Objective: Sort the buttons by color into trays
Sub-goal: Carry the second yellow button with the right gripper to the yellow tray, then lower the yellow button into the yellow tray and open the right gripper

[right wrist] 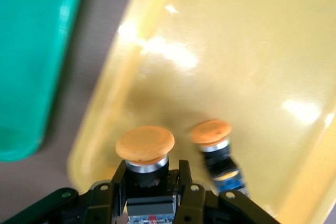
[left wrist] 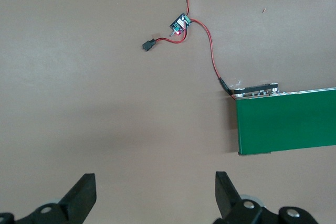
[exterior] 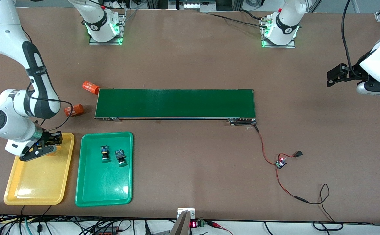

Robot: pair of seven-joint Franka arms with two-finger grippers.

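- Your green tray (exterior: 88,192) holds both green buttons (exterior: 104,153).
- Your right end effector (right wrist: 152,182), over the yellow tray (exterior: 36,182), pinches an orange button (right wrist: 145,148); another orange one (right wrist: 211,135) lies just beside it. This looks like the last placement: lower, then let go.
- The belt (exterior: 176,102) lies farther up the brown bench (exterior: 193,65).
- Your left end effector (left wrist: 155,195) waits, spread and empty.

A long dark-green conveyor belt (exterior: 175,103) lies mid-table, two orange cylinders (exterior: 90,87) near its right-arm end, a red-wired circuit board (exterior: 280,163) near its left-arm end.
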